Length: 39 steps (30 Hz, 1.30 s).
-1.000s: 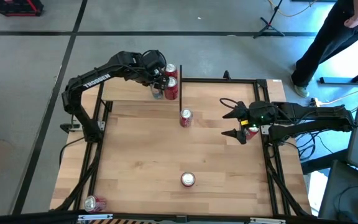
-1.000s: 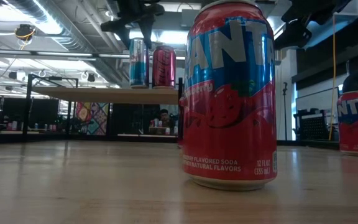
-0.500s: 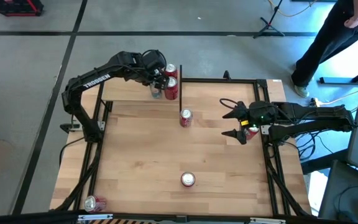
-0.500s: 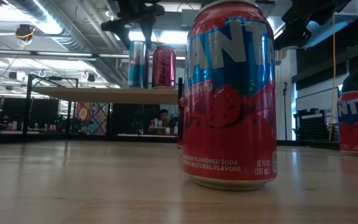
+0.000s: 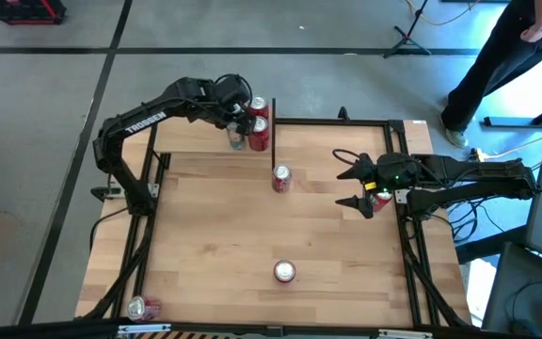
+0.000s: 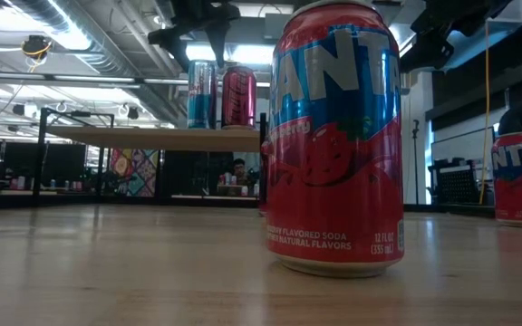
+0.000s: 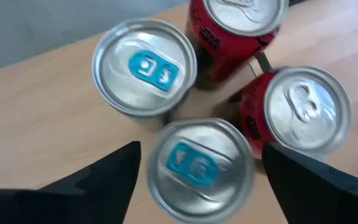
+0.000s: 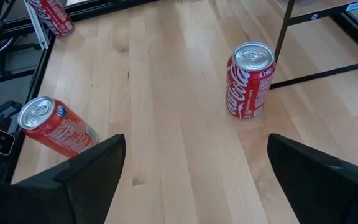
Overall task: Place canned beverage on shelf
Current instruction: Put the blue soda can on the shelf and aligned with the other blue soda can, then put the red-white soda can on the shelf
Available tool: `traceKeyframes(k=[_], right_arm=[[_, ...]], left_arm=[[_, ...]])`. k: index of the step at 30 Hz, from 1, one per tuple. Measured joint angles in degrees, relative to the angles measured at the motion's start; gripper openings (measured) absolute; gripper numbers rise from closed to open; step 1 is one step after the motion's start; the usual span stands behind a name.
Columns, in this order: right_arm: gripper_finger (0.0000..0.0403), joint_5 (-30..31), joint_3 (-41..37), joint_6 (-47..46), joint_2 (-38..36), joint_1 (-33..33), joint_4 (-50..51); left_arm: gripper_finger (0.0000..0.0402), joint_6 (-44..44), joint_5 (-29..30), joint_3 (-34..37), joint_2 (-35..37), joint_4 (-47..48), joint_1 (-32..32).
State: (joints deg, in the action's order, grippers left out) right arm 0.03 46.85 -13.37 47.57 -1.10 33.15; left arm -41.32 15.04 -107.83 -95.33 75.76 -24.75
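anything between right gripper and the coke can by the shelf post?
Nothing: right wrist view shows bare tabletop between the open right gripper and the upright Coca-Cola can.

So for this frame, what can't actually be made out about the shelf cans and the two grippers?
- High view: the left gripper covers the shelf, so the cans there cannot be counted.
- Left wrist view: four can tops, the nearest can blurred; labels are mostly hidden, since it looks down on the lids.
- Low view: the Fanta can blocks the middle of the table, and both grippers are cut by the top edge.
- Right wrist view: the right gripper is open and empty; its finger bases are cut off.
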Motion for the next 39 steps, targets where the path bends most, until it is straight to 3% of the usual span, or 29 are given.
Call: traceKeyframes(k=[7,13,21,29,34,39], right_arm=[[0.0379,0.00,0.00,-0.02,0.00,-0.02,-0.02],[0.0379,0.00,0.00,-0.04,0.00,0.00,-0.04],[0.0379,-0.03,0.00,-0.07,-0.01,0.00,-0.26],[0.0379,-0.27,0.00,-0.07,-0.01,-0.01,-0.52],[0.0379,1.87,0.02,-0.08,1.18,0.00,-0.59],[0.0379,2.08,0.05,-0.45,6.56,0.00,-4.35]], left_arm=[[0.0340,2.87,-7.82,-3.02,3.42,0.84,0.94],[0.0341,4.91,-13.06,-3.29,8.11,3.18,6.59],[0.0341,2.28,-12.62,-3.23,8.96,12.40,18.76],[0.0341,0.70,-6.34,-1.44,8.67,6.97,29.31],[0.0341,-1.71,-1.11,-1.38,7.32,-3.46,31.06],[0.0341,2.91,-1.11,-0.99,6.87,-2.19,32.61]])
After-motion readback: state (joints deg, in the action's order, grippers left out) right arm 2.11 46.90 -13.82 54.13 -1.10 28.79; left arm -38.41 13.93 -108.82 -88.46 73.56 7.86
